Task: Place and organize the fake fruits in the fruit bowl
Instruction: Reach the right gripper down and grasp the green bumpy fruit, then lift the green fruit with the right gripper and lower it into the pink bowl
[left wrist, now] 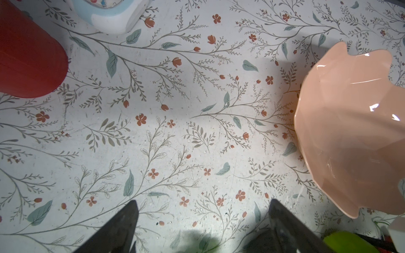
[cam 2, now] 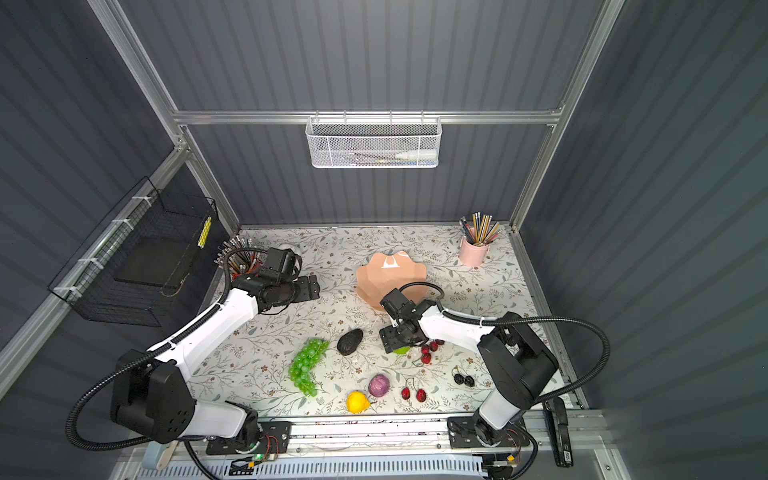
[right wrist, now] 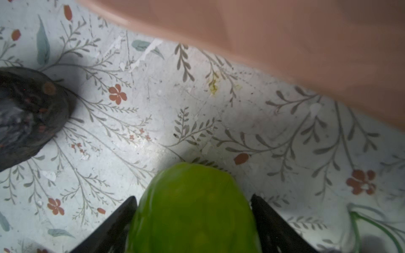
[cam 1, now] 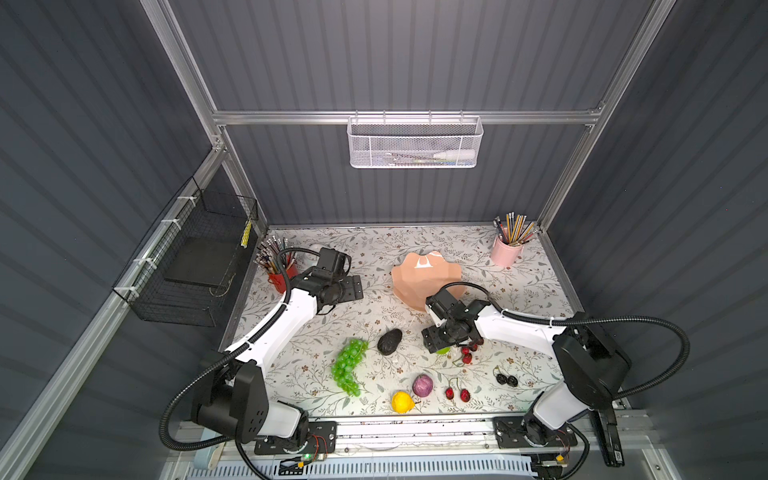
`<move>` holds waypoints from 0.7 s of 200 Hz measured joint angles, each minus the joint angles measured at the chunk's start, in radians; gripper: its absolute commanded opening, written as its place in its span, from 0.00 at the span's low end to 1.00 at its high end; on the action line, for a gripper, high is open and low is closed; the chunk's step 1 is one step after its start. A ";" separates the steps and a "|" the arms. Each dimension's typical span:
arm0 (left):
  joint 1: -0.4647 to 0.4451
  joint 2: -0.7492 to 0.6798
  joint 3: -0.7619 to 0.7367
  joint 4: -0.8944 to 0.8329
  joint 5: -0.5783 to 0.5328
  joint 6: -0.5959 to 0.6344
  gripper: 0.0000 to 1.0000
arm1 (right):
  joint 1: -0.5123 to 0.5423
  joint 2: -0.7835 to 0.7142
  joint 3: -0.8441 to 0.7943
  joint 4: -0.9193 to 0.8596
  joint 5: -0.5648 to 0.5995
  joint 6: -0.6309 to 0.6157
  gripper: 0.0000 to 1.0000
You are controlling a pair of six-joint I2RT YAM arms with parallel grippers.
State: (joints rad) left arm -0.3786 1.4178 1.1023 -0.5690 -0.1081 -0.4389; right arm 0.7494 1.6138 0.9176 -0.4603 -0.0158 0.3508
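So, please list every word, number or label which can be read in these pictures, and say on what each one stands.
No text can be read anywhere.
Yellow tag on the black wire basket: dark marks, too small.
Pale sticker on the black tool at the front edge: too small.
Blue-white gadget in the left wrist view: coloured marks, cut off by the frame.

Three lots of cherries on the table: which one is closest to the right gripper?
The red cherries beside the lime-green ball at the right gripper. The other red pair and the dark pair lie farther off.
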 measured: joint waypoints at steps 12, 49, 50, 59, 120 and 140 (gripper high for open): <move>0.000 0.000 0.000 0.000 -0.002 0.000 0.93 | 0.000 0.000 0.000 0.003 0.000 -0.003 0.65; 0.000 0.000 0.000 0.001 -0.004 -0.005 0.93 | 0.000 -0.035 -0.015 -0.001 -0.005 0.000 0.54; 0.000 0.000 0.000 0.001 -0.004 -0.005 0.93 | 0.000 -0.037 -0.015 -0.001 -0.006 0.000 0.54; 0.000 0.000 0.000 0.001 -0.007 -0.008 0.93 | 0.000 -0.059 -0.020 -0.008 -0.009 0.001 0.54; 0.000 0.013 -0.010 0.043 -0.031 -0.016 0.93 | -0.046 -0.220 0.055 -0.168 -0.060 0.007 0.52; 0.000 0.016 -0.031 0.055 -0.029 -0.018 0.93 | -0.104 -0.233 0.172 -0.235 -0.077 -0.011 0.51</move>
State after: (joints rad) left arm -0.3786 1.4338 1.0714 -0.5144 -0.1375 -0.4572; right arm 0.6456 1.3811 1.0897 -0.6949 -0.0933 0.3393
